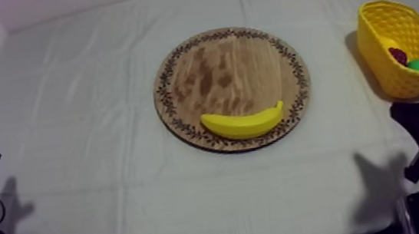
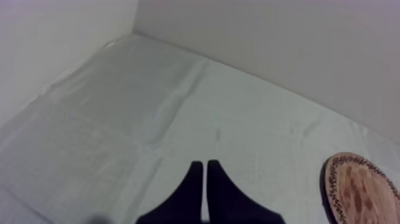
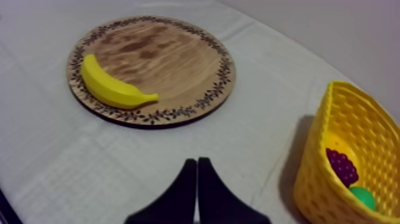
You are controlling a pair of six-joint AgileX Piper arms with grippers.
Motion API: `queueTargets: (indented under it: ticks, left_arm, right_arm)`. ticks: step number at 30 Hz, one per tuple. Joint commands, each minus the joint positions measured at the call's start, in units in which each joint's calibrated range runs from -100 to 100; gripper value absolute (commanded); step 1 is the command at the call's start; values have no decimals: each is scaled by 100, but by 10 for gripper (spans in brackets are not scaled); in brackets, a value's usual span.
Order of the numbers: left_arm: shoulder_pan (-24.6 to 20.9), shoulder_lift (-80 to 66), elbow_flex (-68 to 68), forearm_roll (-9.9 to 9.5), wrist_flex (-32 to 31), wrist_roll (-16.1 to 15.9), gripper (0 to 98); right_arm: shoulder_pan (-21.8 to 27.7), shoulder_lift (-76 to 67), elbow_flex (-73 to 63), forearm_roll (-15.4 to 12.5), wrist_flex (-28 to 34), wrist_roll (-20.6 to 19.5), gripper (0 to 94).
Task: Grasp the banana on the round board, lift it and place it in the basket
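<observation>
- While both arms sit low at their own sides of the table (image 1: 87,104), nothing is in hand: the step up now is the reach, the first of the task.
- Right claw (image 3: 197,161): its two black fingers (image 3: 178,193) lie pressed together in a narrow wedge, gripping nothing.
- Left claw (image 2: 205,164): same story, closed to a wedge and empty, over bare cloth (image 2: 119,119), with the edge of the wooden board (image 1: 220,59) off to one side of it.
- And the banana (image 3: 113,88)? It lies flat on the wooden board, close to the patterned rim on the side nearest the arms. That puts it ahead of the right claw and off to its left, well apart from it.
- On that claw's other side, near it, stands the yellow basket (image 3: 324,155), with a bunch of grapes (image 3: 342,167) and a green piece (image 3: 363,196) inside.
- My call: the right arm is the better placed, with the basket at its own side.
- The next move calls for the fingers to part, the claw to travel out over the board, and then to come down across the banana's thick middle, straddling its width and not its length.
- One to watch: that smooth, curved skin looks likely to roll or slip under a skewed pinch.
</observation>
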Motion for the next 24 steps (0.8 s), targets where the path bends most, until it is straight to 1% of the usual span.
queueTargets:
  ticks: [1,4,6,9,14,20,24]
  left_arm:
    - [-2,2,-2,-1,-1,1,1]
    - [-2,2,-2,-1,-1,1,1]
    - [-2,2,-2,-1,-1,1,1]
    - [-2,2,-2,-1,-1,1,1]
    - [-2,2,-2,-1,-1,1,1]
    - [-2,2,-2,-1,-1,1,1]
    - [-2,2,-2,-1,-1,1,1]
  right_arm:
    - [-193,112,-95,87,67,48,7]
    - [-414,461,-266,254,134,142,5]
    - [-519,756,-462,351,211,131,5]
    - [-654,1252,-906,401,377,144,4]
    - [-898,2140,-2026,282,837,264,4]
    - [-1158,3379,-3603,171,1477,784,4]
    - [-1280,4336,-4744,155,2137,1079,4]
